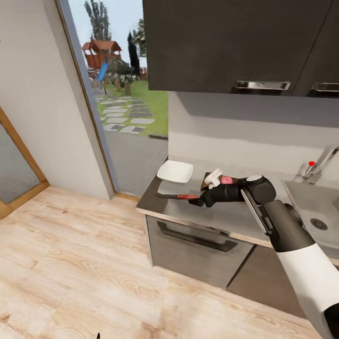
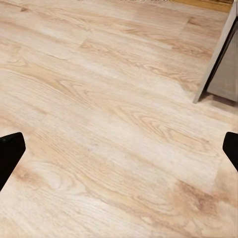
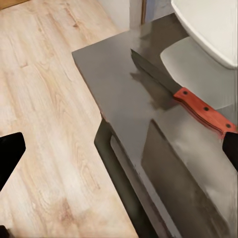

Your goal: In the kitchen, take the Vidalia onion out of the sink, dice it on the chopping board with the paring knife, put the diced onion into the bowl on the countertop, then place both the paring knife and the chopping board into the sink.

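The paring knife (image 1: 181, 196) lies flat on the countertop (image 1: 221, 214), red handle toward my right gripper (image 1: 197, 201), dark blade pointing away from it. In the right wrist view the knife (image 3: 201, 110) lies just ahead of the open right gripper (image 3: 119, 148), its handle end close to one fingertip (image 3: 231, 148). The white bowl (image 1: 175, 171) stands beyond the knife. The brown chopping board (image 1: 207, 181) lies behind my forearm, with a pale piece (image 1: 215, 177) and a pink piece (image 1: 227, 180) on it; whether they are onion I cannot tell. My left gripper (image 2: 119, 148) hangs open over the floor.
The sink (image 1: 301, 197) with its drain (image 1: 318, 224) and tap (image 1: 321, 165) lies at the counter's right. Dark wall cabinets (image 1: 226, 42) hang overhead. A drawer front with a handle (image 1: 197, 235) sits below the counter edge. Wood floor (image 1: 75, 263) and a glass door opening are at the left.
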Controlling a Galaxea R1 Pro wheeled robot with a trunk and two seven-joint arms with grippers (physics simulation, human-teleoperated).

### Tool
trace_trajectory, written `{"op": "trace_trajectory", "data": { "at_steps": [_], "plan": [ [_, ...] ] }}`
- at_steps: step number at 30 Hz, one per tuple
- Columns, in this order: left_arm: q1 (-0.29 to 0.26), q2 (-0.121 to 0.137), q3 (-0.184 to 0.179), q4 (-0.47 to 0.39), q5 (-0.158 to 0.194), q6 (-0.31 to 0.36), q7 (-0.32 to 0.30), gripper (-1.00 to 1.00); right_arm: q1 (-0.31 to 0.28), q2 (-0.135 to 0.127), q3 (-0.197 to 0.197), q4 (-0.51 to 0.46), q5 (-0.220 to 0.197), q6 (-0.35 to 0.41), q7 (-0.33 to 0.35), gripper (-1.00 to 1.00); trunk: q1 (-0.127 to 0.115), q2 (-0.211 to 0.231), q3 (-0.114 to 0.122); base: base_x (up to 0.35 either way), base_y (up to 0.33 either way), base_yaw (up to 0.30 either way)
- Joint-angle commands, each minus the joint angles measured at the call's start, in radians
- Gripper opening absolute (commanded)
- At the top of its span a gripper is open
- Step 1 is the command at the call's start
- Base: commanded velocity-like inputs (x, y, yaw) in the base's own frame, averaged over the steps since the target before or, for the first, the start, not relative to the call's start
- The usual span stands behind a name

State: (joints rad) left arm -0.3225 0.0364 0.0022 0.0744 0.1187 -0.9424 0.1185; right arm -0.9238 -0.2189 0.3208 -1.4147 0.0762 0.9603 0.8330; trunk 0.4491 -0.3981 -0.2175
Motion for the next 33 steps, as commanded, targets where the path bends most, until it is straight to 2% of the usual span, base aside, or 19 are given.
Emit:
{"op": "trace_trajectory", "data": {
  "at_steps": [1, 9, 19, 21, 22, 23, 26, 33],
  "plan": [
    [-0.002, 0.000, -0.001, 0.004, 0.003, -0.006, 0.000, 1.00, -0.001, -0.001, 0.001, -0.001, 0.008, 0.003, 0.008, 1.00, 0.001, -0.002, -0.002, 0.179, -0.172, 0.000],
    [-0.002, 0.002, 0.001, 0.004, 0.003, -0.006, 0.000, 1.00, -0.001, -0.005, 0.004, 0.000, 0.007, 0.003, 0.009, 1.00, 0.001, -0.002, -0.010, 0.217, -0.154, 0.000],
    [-0.001, 0.003, 0.001, 0.004, 0.003, -0.006, 0.001, 1.00, -0.001, -0.004, 0.010, 0.000, 0.005, 0.003, 0.009, 1.00, 0.001, -0.002, -0.025, 0.158, 0.031, 0.000],
    [-0.002, 0.003, 0.001, 0.004, 0.003, -0.006, 0.001, 1.00, -0.001, -0.004, 0.028, 0.000, 0.005, 0.003, 0.009, 1.00, 0.001, -0.002, -0.028, 0.056, 0.118, 0.000],
    [-0.001, 0.004, 0.001, 0.004, 0.003, -0.006, 0.001, 1.00, -0.001, -0.004, 0.070, 0.000, 0.006, 0.003, 0.009, 1.00, 0.001, -0.002, -0.030, 0.014, 0.032, 0.000],
    [-0.001, 0.004, 0.001, 0.004, 0.003, -0.006, 0.001, 1.00, -0.001, -0.004, 0.083, 0.000, 0.005, 0.003, 0.009, 1.00, 0.001, -0.002, -0.031, 0.009, 0.020, 0.000],
    [-0.001, 0.004, 0.001, 0.004, 0.003, -0.007, 0.001, 1.00, -0.001, -0.004, 0.099, 0.000, 0.005, 0.003, 0.009, 1.00, 0.001, -0.002, -0.036, 0.005, 0.011, 0.000],
    [-0.001, 0.004, 0.001, 0.004, 0.003, -0.006, 0.001, 1.00, -0.001, -0.004, 0.107, 0.000, 0.005, 0.002, 0.009, 1.00, 0.001, -0.002, -0.047, 0.001, 0.002, 0.000]
  ]
}}
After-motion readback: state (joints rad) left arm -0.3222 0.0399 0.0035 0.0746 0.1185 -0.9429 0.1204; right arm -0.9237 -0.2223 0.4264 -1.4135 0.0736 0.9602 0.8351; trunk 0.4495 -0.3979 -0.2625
